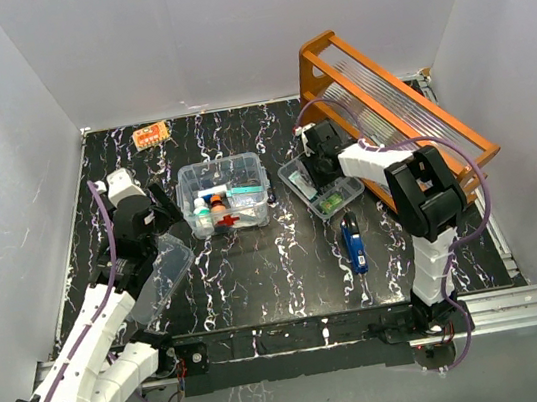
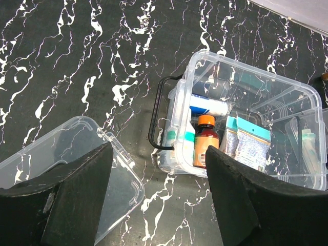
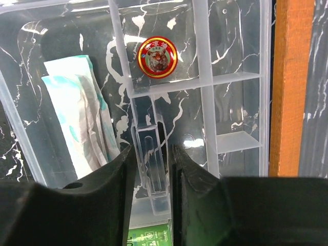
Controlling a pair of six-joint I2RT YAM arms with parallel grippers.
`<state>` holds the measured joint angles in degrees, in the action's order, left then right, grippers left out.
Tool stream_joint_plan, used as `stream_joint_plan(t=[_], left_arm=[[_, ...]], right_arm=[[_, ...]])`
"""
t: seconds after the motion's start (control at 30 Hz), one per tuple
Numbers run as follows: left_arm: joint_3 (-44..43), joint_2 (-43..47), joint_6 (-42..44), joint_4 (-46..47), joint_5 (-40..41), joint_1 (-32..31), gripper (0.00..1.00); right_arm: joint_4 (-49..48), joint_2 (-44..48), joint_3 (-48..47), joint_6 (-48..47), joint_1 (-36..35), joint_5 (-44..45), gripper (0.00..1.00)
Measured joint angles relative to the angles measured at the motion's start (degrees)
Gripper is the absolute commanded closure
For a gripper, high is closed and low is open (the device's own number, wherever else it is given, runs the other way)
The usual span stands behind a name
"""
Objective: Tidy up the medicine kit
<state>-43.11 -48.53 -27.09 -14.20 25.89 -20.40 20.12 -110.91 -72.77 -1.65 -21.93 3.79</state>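
Note:
The medicine kit (image 1: pixel 263 176), a clear box, stands open at mid table. In the left wrist view the kit (image 2: pixel 246 64) holds an orange-capped bottle (image 2: pixel 206 146), a white tube (image 2: pixel 207 106) and sachets (image 2: pixel 251 146). Its clear lid (image 1: pixel 162 267) lies to the left. My left gripper (image 2: pixel 159 205) hovers open over bare table between the lid (image 2: pixel 77 154) and the kit. A clear divided tray (image 1: pixel 298 178) sits right of the kit. My right gripper (image 3: pixel 151 151) is down in the tray (image 3: pixel 266 77), both fingers against its upright clear handle (image 3: pixel 149 154).
The tray holds a red round tin (image 3: pixel 157 57), a gauze packet (image 3: pixel 77 113) and a green box (image 3: pixel 148 236). An orange wooden rack (image 1: pixel 397 111) leans at the back right, close beside the tray. A blue item (image 1: pixel 355 242) lies in front, an orange blister pack (image 1: pixel 150 135) at the back left.

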Motion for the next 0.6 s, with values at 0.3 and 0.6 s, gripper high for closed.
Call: stream_joint_plan(t=[0.3,0.6], left_arm=[[-0.92,-3.69,-0.59,-1.11,-2.01,0.0,0.26],[-9.27,-19.41,-2.6,-6.64,-6.14,1.25,0.33]], right_arm=[[0.74,-0.37,-0.81,0.42,0.26,-1.62,0.94],[0.74,0.74,-0.81,3.52,0.2,-1.88,0.98]])
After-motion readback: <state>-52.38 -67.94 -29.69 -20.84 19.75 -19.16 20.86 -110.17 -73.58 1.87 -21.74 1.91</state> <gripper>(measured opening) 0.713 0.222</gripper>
